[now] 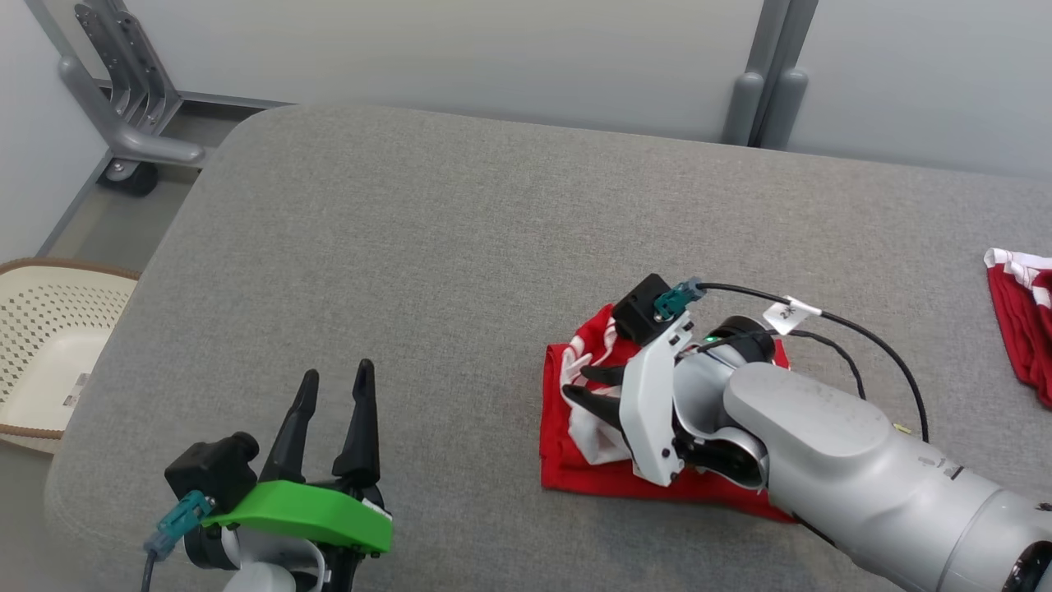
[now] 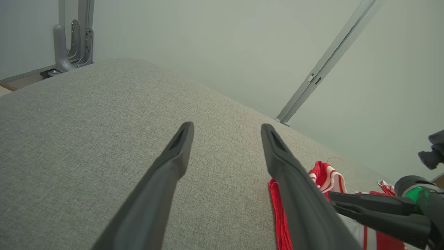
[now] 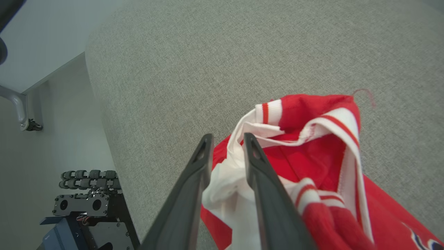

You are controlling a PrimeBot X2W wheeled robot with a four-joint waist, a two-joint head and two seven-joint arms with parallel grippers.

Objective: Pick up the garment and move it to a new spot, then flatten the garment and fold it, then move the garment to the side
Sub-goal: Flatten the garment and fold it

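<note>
Now right pincer (image 1: 577, 383) (parted) over garment (image 1: 575, 473)

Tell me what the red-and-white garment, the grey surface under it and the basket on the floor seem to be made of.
Garment: soft knit fabric, matte, probably jersey; it rumples, and the striped trim looks ribbed.
Grey surface: woven upholstery cloth, matte, likely over padding; fine weave and rounded edge show.
Basket: likely moulded cream plastic with perforated walls; the brown rim's material is unclear.
</note>
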